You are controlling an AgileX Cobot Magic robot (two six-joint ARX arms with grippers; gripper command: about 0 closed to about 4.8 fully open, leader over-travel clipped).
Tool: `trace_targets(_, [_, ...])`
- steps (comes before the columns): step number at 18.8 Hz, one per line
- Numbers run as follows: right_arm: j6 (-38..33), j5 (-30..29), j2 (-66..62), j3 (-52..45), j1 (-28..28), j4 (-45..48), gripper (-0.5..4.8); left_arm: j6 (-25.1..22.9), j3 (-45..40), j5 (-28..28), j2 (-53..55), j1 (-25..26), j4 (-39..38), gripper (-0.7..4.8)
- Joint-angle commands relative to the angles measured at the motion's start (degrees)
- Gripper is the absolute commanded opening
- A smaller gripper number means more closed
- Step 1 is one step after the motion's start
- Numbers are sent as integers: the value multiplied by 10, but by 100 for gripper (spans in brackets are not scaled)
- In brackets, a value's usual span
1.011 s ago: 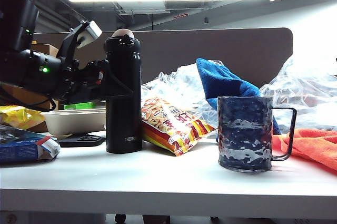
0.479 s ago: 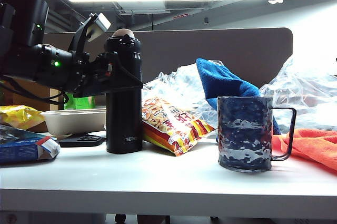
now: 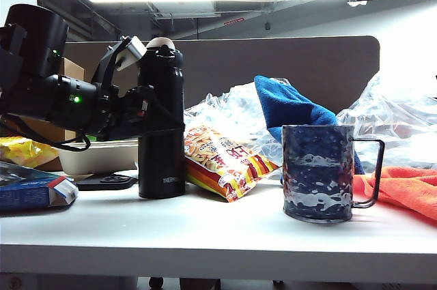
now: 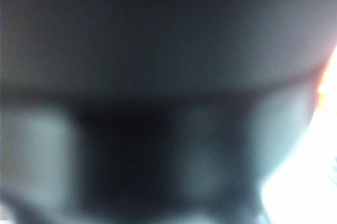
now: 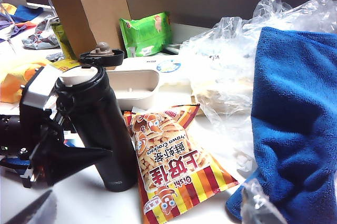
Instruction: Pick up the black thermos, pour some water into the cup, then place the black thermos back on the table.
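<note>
Clutter fills the left end of the white table [image 3: 205, 235]: a yellow packet [image 3: 20, 150], a blue box [image 3: 31, 191] and a shallow beige bowl [image 3: 95, 157] behind a flat black object. Above them the left tool [image 3: 147, 102] reaches in from the left at the upper body of the black thermos [image 3: 161, 126]. Its fingers [image 5: 73, 158] bracket the bottle, but whether they already press on it cannot be told; the left wrist view is only dark blur. The thermos stands upright on the table, its flip-top lid hinged open in the right wrist view. Just beside it on the right, a prawn cracker bag [image 3: 222, 164] leans, touching or nearly touching its base. Behind lie crumpled clear plastic [image 3: 225, 112] and a blue towel [image 3: 293, 109]. Farther right, well apart from the thermos, the dimpled dark blue cup [image 3: 318, 172] stands upright, handle to the right, near an orange cloth [image 3: 403, 187]. The right tool appears at the top right of the exterior view, held high and wide open.
</note>
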State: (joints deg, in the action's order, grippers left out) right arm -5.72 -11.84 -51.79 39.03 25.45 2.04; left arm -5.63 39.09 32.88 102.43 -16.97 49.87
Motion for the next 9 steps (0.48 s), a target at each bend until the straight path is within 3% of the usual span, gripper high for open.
trace_targets(1, [0,-3,0,3,1,8,479,1,3,4,-1,-1,10,138])
trace_targets(2, [0,-2,0,3,1,8,479,1,3,4,-1,-1,11,106])
trace_targets(4, [0,-2,0,3,1,8,479,1,3,4,-1,-1,14,102])
trace_targets(6, [0,-2,0,3,1,8,479,1,3,10,-1,-1,34,8])
trace_targets(9, [2,-2,0,3,1,7,479,1,3,10,-2,-1,76,-6])
